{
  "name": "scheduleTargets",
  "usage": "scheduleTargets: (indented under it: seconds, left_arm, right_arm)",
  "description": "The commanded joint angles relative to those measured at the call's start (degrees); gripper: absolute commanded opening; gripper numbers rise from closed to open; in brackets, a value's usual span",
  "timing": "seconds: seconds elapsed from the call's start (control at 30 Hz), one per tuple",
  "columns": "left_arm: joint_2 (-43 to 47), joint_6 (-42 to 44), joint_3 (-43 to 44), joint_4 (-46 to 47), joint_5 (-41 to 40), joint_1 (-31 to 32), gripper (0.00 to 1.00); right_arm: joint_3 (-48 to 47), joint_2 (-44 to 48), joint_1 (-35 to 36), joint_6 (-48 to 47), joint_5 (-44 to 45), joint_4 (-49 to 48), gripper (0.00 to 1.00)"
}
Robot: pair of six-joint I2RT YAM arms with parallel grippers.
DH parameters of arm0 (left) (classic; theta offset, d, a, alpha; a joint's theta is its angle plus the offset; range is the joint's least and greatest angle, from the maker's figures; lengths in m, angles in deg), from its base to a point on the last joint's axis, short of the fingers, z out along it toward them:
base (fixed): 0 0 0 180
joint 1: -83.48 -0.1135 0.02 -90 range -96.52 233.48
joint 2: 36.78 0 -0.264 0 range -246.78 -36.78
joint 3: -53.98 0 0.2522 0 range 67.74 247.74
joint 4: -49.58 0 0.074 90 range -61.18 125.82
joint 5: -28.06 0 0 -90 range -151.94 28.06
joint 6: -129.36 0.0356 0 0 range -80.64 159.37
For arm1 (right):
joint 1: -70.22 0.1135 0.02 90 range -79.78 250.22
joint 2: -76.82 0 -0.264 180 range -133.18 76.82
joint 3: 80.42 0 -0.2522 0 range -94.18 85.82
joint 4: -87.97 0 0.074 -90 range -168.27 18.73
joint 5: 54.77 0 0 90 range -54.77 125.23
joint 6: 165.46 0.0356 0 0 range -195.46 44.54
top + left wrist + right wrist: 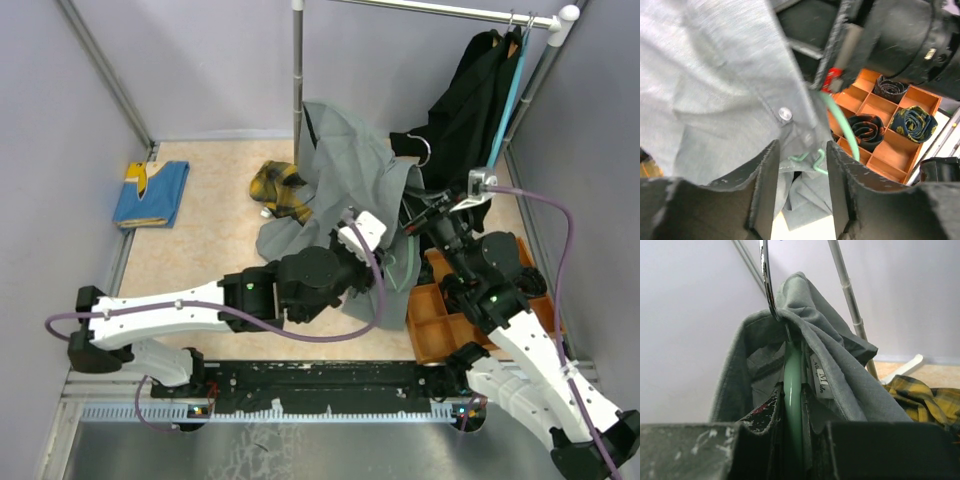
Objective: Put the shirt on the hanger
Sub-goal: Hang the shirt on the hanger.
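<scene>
The shirt [345, 170], grey, hangs draped over the hanger [792, 385] above the worktop [215, 235]. The right tool [795, 427] pinches the hanger; the left tool [802, 150] stands parted beside the shirt's button edge.

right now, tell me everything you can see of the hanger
The hanger is pale green, glossy plastic with a thin metal hook on top. It stands hook end up, pinched in the right claw. The gray shirt is draped over its neck, hiding most of it; a curved green arm pokes out underneath.
</scene>
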Motion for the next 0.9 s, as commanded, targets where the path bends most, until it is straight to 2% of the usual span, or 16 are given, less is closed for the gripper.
scheduleTargets:
  seconds: [0.0,0.07,0.2,0.33,0.47,0.67,0.87]
  left_arm:
    - [7.23,-4.31,-4.8,3.66,-5.32,0.38,0.53]
    - [10.45,-6.29,-7.91,4.99,-6.43,0.38,0.62]
    - [14.34,-8.18,-11.99,5.83,-6.94,0.29,0.71]
    - [17.36,-3.71,-10.72,2.2,-4.18,0.3,0.82]
    - [21.33,-2.52,-10.44,-1.09,-3.19,0.3,0.91]
    - [27.66,-4.07,-15.16,1.0,-7.28,0.3,0.93]
    - [30.94,-10.55,-22.2,5.31,-6.32,0.3,0.86]
  right_arm:
    - [0.43,3.42,-0.25,3.91,2.01,-12.92,0.0]
    - [0.49,3.93,-0.31,4.76,2.45,-14.06,0.0]
    - [-1.71,3.69,-0.24,4.2,-0.13,-12.6,0.0]
    - [-2.22,4.93,-0.26,1.83,-3.59,-11.18,0.0]
    - [2.38,7.66,-0.28,2.48,-5.33,-17.88,0.0]
    - [4.57,7.85,-0.29,6.77,-5.26,-30.01,0.0]
    - [-2.55,4.7,-0.28,8.3,-0.13,-28.83,0.0]
